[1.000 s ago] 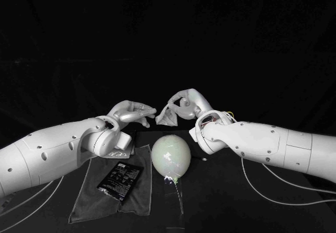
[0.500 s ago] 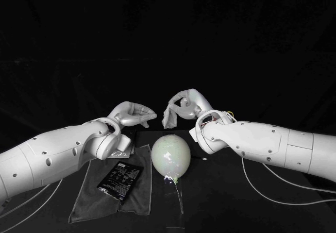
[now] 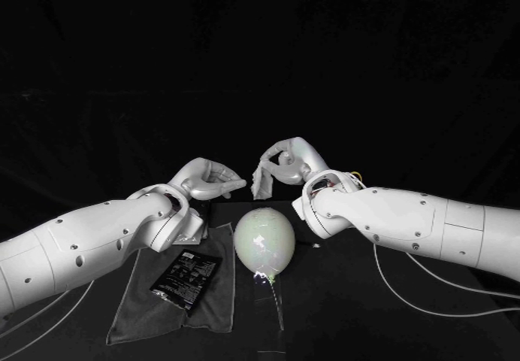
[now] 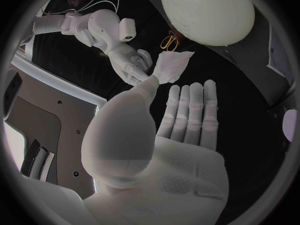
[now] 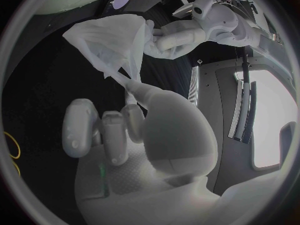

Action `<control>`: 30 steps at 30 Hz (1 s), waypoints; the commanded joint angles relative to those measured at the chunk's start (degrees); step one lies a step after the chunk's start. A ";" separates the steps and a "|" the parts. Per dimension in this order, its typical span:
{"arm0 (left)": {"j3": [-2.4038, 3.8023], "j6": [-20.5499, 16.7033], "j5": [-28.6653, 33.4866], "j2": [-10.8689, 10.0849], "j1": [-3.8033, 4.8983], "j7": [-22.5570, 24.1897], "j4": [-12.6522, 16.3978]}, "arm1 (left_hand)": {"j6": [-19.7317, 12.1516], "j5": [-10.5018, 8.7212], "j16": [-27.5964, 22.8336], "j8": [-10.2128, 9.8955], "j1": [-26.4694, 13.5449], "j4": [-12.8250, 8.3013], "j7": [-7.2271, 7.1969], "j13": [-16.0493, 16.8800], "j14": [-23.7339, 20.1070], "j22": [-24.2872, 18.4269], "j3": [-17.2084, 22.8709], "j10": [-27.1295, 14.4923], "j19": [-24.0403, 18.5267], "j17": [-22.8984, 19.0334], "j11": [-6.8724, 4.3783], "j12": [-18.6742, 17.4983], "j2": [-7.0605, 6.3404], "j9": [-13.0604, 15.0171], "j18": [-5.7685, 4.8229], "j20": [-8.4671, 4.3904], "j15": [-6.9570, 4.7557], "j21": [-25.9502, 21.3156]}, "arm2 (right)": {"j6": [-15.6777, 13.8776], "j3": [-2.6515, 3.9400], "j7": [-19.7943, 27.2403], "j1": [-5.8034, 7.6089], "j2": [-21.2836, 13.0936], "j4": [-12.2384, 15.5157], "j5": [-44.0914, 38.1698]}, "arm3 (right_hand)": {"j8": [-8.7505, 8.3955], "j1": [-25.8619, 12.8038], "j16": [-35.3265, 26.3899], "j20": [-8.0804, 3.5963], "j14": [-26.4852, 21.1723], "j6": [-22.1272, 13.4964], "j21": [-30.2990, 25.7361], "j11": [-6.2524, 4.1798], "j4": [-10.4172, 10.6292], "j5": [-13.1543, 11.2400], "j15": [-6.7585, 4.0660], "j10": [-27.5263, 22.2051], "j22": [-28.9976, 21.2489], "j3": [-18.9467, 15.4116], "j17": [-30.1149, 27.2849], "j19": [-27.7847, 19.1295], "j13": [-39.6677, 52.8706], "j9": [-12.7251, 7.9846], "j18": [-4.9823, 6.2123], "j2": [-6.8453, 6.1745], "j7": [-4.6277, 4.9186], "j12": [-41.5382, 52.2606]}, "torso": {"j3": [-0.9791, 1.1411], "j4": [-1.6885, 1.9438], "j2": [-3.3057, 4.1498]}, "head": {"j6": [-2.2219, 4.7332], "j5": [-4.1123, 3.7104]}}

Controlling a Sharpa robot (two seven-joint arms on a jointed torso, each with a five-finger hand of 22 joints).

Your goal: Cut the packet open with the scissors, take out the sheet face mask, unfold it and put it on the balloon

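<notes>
Right hand (image 3: 287, 162) pinches the mask (image 3: 264, 182) between thumb and finger, and the sheet hangs crumpled above the far end of the balloon (image 3: 264, 241). Left hand (image 3: 208, 179) hovers near the mask, holding nothing, its fingers stretched out. The balloon is between the arms. The packet (image 3: 184, 280) lies on a grey cloth (image 3: 141, 316) just beside it.

From the head, looks down and forward over the table (image 3: 358, 323) at middling range. From each wrist, sits close behind its own hand, left hand (image 4: 178, 130) and right hand (image 5: 119, 135), facing the other across the mask (image 4: 174, 66). Shares mask and both hands across all three.
</notes>
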 commanded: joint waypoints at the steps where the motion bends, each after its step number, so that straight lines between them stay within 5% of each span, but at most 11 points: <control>1: 0.07 1.61 0.69 0.21 -0.05 1.70 0.14 | 0.44 -0.26 0.35 -0.32 -1.13 1.62 -0.10 -0.05 0.15 -0.19 -0.89 1.23 0.58 -0.24 -0.51 0.44 0.13 -0.45 0.69 -0.09 -0.70 -0.37 | -0.43 0.07 -0.12 0.06 -0.04 0.13 -0.36 | 1.34 0.36 0.18 0.03 4.74 0.28 0.11 0.08 0.00 0.16 -0.37 0.25 10.59 0.22 12.12 0.46 2.01 1.45 -0.87 0.37 -0.12 0.26 | -0.02 -0.02 0.00 | 0.00 0.00; 13: 0.08 5.02 2.62 0.68 -0.17 0.78 0.04 | 2.69 -0.27 0.83 -1.37 -0.27 6.03 -0.13 -1.07 0.66 -1.00 -4.14 3.92 1.95 -1.48 -1.15 0.38 0.85 -1.84 0.66 -0.42 -1.28 -1.51 | -0.55 0.07 -0.01 0.06 -0.06 0.67 -0.43 | 1.34 0.36 0.18 0.03 4.74 0.28 0.11 0.08 0.00 0.16 -0.37 0.25 10.59 0.22 12.12 0.46 2.01 1.45 -0.87 0.37 -0.12 0.26 | 0.01 -0.02 0.00 | -0.10 0.03; 30: 0.10 7.41 3.68 1.22 -0.22 0.70 0.15 | 4.10 -0.26 1.15 -1.65 2.69 6.41 -0.78 -1.36 0.72 -1.31 -5.26 5.30 2.44 -2.08 -1.65 0.56 1.13 -2.41 0.64 -0.54 -1.65 -2.01 | -0.48 0.07 0.00 0.06 0.22 0.83 -0.70 | 1.43 0.34 0.17 -0.02 4.75 0.25 0.22 0.06 -0.12 0.16 -0.40 0.28 10.61 0.34 12.11 0.52 2.00 1.48 -0.89 0.30 -0.13 0.22 | -0.01 -0.01 -0.03 | -0.25 0.00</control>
